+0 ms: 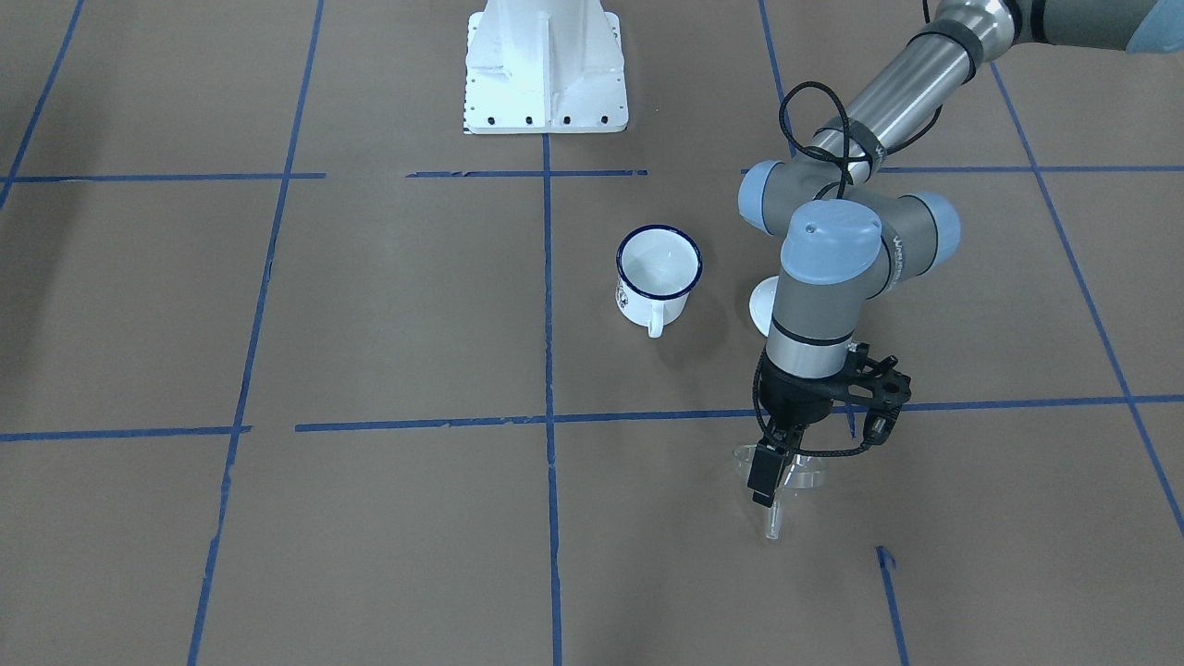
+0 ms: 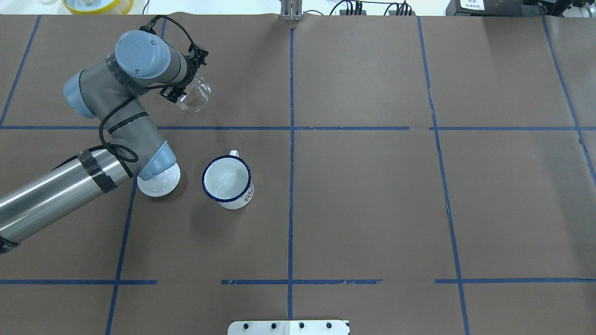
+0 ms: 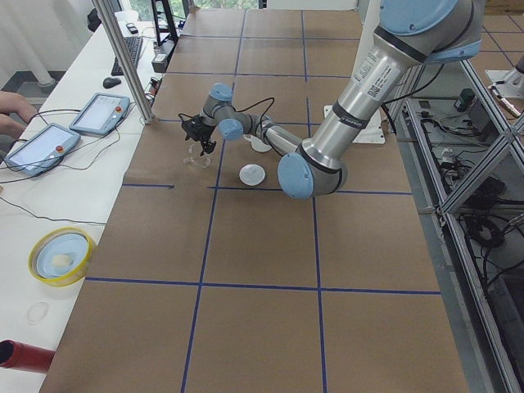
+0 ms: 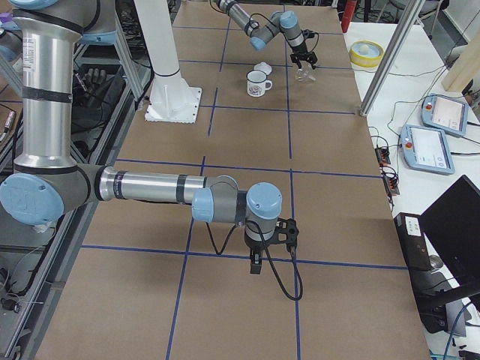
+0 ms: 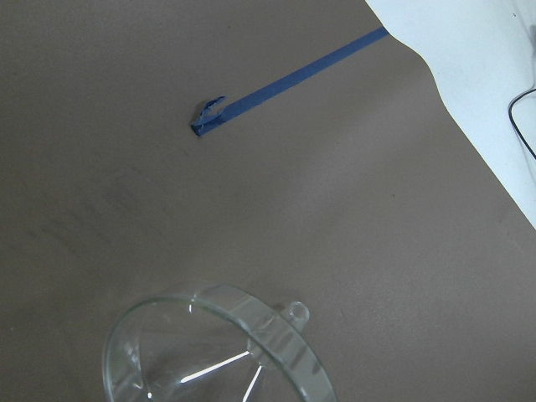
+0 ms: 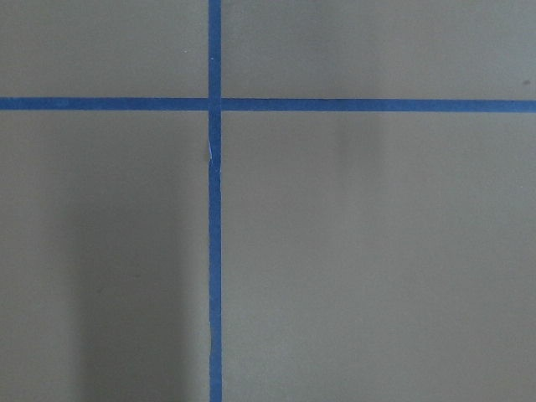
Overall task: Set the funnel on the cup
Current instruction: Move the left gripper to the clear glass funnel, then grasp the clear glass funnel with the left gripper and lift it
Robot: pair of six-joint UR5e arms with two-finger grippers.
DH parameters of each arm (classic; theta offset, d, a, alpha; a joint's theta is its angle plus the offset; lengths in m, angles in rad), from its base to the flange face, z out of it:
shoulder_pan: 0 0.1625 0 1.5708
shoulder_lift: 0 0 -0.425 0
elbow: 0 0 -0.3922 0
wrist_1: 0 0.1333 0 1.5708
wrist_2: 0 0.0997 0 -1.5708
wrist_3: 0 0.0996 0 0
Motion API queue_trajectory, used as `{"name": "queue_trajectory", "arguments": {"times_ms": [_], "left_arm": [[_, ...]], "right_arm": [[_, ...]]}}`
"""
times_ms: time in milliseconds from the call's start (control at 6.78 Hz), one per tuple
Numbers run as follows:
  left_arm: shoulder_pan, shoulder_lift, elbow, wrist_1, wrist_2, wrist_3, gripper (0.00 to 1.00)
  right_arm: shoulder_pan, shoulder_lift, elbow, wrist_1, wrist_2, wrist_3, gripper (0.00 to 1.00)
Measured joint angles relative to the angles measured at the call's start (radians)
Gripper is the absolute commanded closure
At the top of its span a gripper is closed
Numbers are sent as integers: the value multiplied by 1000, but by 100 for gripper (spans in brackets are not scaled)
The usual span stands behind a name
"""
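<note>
The left gripper [image 1: 772, 476] hovers over the clear funnel [image 2: 199, 95], jaws wide open above the plastic and stem angled downward, close to the table's [image 2: 372, 195] far edge, for a hold that should let the stem drop into the enamel mug [image 2: 242, 197]. The mug stands open-mouthed nearer the table's middle, a white lid [image 2: 160, 185] just beside it, with open table between mug and funnel. The right gripper [image 4: 256, 262] hangs near the table's right end; its jaws are open.

Open bench [image 2: 233, 116] lies between funnel [image 2: 198, 95] and cup [image 2: 243, 197], and the cup's mouth faces straight up. The white lid [image 2: 163, 186] sits just beside the cup, partly tucked under the left arm [image 2: 156, 163].
</note>
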Motion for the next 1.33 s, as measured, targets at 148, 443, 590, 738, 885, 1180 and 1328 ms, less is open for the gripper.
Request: {"name": "queue_trajectory", "arguments": {"times_ms": [148, 443, 590, 738, 885, 1180, 1328], "left_arm": [[0, -10, 18, -9, 0, 2, 100], [-5, -15, 23, -13, -1, 17, 100], [-17, -13, 6, -9, -8, 27, 100], [-39, -3, -35, 3, -31, 29, 100], [-68, 27, -117, 26, -70, 26, 100], [-120, 109, -349, 134, -147, 27, 100], [-137, 123, -455, 238, -182, 43, 100]], "right_arm": [[0, 0, 0, 0, 0, 0, 0], [0, 0, 0, 0, 0, 0, 0], [0, 0, 0, 0, 0, 0, 0], [0, 0, 0, 0, 0, 0, 0], [0, 0, 0, 0, 0, 0, 0], [0, 0, 0, 0, 0, 0, 0], [0, 0, 0, 0, 0, 0, 0]]}}
